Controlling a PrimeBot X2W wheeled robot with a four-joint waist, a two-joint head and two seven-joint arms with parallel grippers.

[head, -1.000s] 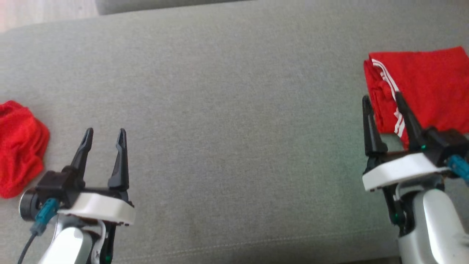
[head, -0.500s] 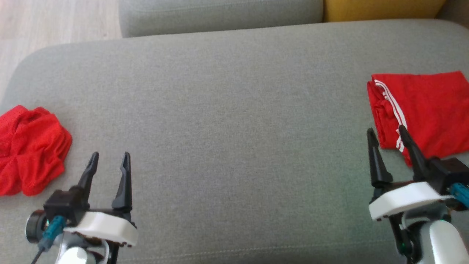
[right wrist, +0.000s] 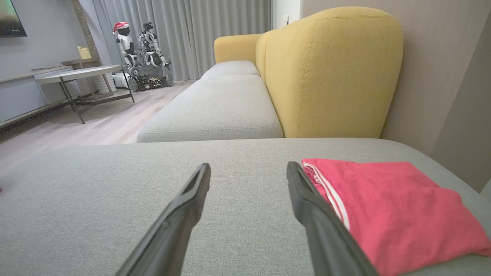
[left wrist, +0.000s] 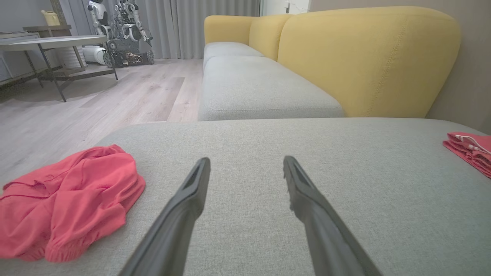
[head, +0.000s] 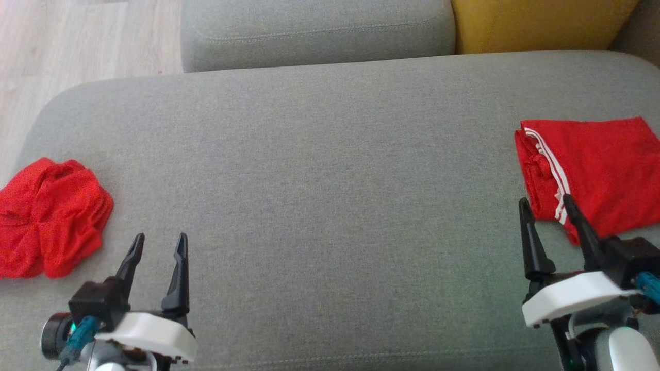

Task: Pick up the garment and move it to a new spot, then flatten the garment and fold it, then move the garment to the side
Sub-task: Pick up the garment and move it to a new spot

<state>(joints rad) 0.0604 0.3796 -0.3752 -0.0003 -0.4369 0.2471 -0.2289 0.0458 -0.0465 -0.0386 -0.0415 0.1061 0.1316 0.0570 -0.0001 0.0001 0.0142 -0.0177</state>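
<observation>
A crumpled red garment point(head: 51, 216) lies at the left end of the grey seat cushion point(head: 319, 180); in the left wrist view the crumpled garment point(left wrist: 73, 199) sits left of the fingers. A folded red garment with white stripes point(head: 598, 170) rests flat at the right end, and its edge point(left wrist: 470, 147) also shows in the left wrist view. My left gripper point(head: 160, 237) point(left wrist: 246, 160) hovers open and empty, to the right of the crumpled one. My right gripper point(head: 545, 199) point(right wrist: 248, 165) is open and empty, its right finger just over the folded garment point(right wrist: 383, 207).
A second grey cushion point(head: 314, 31) and a yellow backrest point(head: 536, 23) lie beyond the seat. Wooden floor point(head: 77, 41) is off the far left edge. Across the room stand a table point(left wrist: 53, 42) and another robot point(left wrist: 119, 30).
The whole head picture has slid downward, so the camera has tilted up and now takes in the far cushions and floor. Both garments lie as before. Both grippers stay open.
</observation>
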